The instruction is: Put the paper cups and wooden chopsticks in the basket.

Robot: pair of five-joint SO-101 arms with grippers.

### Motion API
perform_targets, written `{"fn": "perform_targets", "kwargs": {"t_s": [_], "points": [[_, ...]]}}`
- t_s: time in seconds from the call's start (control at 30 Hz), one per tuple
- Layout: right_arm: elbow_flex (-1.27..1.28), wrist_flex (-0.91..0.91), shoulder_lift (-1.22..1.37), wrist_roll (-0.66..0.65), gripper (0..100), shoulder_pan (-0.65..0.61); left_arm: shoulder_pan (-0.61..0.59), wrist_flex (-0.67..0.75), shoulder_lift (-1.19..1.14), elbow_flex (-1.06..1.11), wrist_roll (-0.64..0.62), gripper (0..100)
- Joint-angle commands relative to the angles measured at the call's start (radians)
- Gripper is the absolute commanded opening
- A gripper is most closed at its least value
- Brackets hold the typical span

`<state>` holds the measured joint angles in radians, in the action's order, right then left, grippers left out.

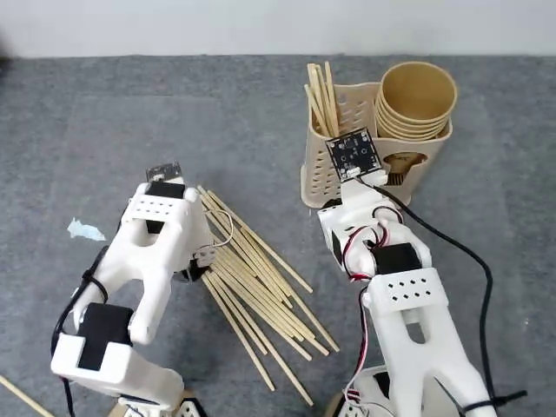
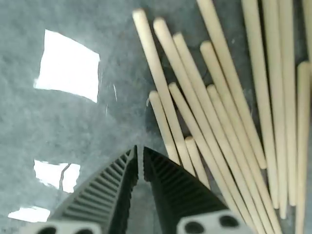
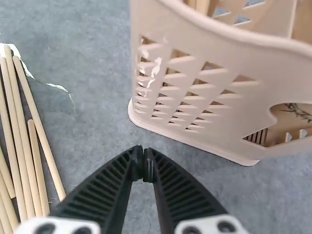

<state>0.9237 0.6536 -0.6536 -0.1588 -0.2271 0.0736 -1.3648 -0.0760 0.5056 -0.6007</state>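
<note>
Now, the left gripper (image 2: 138,152) is down at the table (image 1: 104,113) with its jaws pressed together and nothing between them. The loose chopsticks (image 1: 261,287) lie just off to one side of its tip. The nearest stick ends are almost against one jaw.

That pile runs on a diagonal, from up by the left wrist down towards the near right, fanning out between the two arms. Seen from the left wrist, the sticks lie roughly along the line the gripper points. So I'd say the jaws would close across a stick's width once they open and shift sideways.

The right gripper (image 3: 142,157) is closed and empty too. It is raised above the table beside the basket (image 1: 317,174), with the pile well off to its side. The left arm is clearly the nearer one for the next pick.

Counting up, there's one basket. One nested stack of cups (image 1: 417,100) sits in its right compartment, and I make it five or six rims. Four or five upright sticks (image 1: 320,91) stand in the left compartment. On the table there are well over a dozen loose ones, overlapping too much for a true count. One stray stick (image 1: 19,397) lies at the near left corner, and a small paper scrap (image 1: 85,230) lies beside the left arm.
</note>
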Motion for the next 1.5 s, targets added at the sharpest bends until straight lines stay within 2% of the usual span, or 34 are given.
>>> {"fn": "perform_targets", "kwargs": {"t_s": [0.0, 0.23, 0.47, 0.67, 0.97, 1.27, 1.47], "points": [[-0.006, -0.012, -0.030, 0.012, 0.9, 0.010, 0.012, -0.011, 0.060, -0.024, -0.038, 2], [-0.006, -0.012, -0.030, 0.012, 0.9, 0.010, 0.011, -0.011, 0.051, -0.067, -0.063, 3], [-0.006, -0.010, -0.030, 0.012, 0.9, 0.010, 0.006, -0.011, 0.051, -0.065, -0.066, 20], [-0.006, -0.010, -0.030, 0.012, 0.9, 0.010, 0.002, -0.006, 0.051, -0.028, -0.064, 20], [-0.006, -0.010, -0.030, 0.012, 0.9, 0.010, -0.046, 0.173, 0.049, 0.124, -0.061, 20], [-0.006, -0.010, -0.030, 0.012, 1.0, 0.010, -0.048, 0.166, 0.057, 0.134, -0.064, 20], [-0.006, -0.012, -0.030, 0.009, 1.1, 0.010, -0.048, 0.044, 0.061, 0.084, -0.064, 20]]}}
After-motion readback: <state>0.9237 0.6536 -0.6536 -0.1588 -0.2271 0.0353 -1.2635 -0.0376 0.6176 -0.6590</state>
